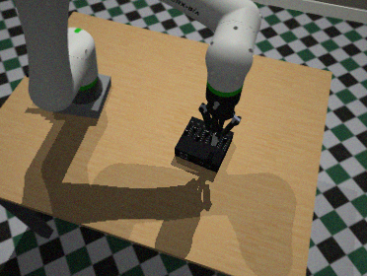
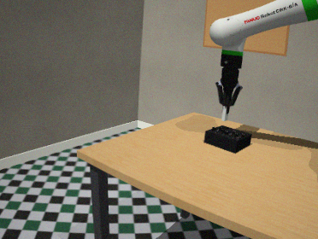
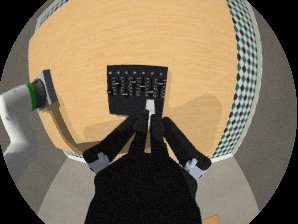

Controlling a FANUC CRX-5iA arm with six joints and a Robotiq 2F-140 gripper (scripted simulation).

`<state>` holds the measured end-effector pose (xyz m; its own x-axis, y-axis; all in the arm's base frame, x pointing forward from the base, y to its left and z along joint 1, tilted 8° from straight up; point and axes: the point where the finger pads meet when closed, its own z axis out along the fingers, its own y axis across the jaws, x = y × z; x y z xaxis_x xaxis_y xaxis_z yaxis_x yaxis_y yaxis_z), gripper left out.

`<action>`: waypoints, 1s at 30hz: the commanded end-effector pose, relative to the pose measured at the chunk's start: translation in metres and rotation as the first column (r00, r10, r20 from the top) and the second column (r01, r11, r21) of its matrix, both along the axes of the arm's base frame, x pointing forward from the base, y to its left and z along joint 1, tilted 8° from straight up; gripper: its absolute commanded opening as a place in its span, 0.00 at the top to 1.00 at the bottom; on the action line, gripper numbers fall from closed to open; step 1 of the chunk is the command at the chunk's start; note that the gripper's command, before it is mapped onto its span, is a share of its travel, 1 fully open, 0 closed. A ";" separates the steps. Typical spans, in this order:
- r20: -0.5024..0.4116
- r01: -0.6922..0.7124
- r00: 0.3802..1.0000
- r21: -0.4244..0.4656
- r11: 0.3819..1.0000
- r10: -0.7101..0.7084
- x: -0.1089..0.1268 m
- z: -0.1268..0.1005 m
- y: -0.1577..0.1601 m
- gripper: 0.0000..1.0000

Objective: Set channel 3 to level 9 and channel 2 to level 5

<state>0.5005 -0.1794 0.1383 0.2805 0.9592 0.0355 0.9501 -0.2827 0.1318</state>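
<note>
The lighting desk (image 1: 203, 145) sits right of centre, long axis running upper-left to lower-right. The hand (image 1: 215, 140) hangs above it, fully closed, gripping nothing.

Black box-shaped lighting desk (image 1: 203, 146) sits flat on the table; fader row on top.

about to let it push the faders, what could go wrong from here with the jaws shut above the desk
1. The gripper hangs shut and empty above the lighting desk. The faders sit close together, so the joined fingertips may nudge a neighbour off its starting level.
2. The desk is small and stands loose on the table; a sideways push might slide or tip it.
3. The scale marks are too small to read here, so overshoot may go unnoticed.
</note>
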 end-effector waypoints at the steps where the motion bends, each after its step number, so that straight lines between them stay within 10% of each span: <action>1: -0.001 0.000 1.000 0.001 1.000 0.000 0.000 0.000 0.000 1.00; 30: -0.001 0.000 1.000 0.001 1.000 0.000 0.001 -0.003 0.000 1.00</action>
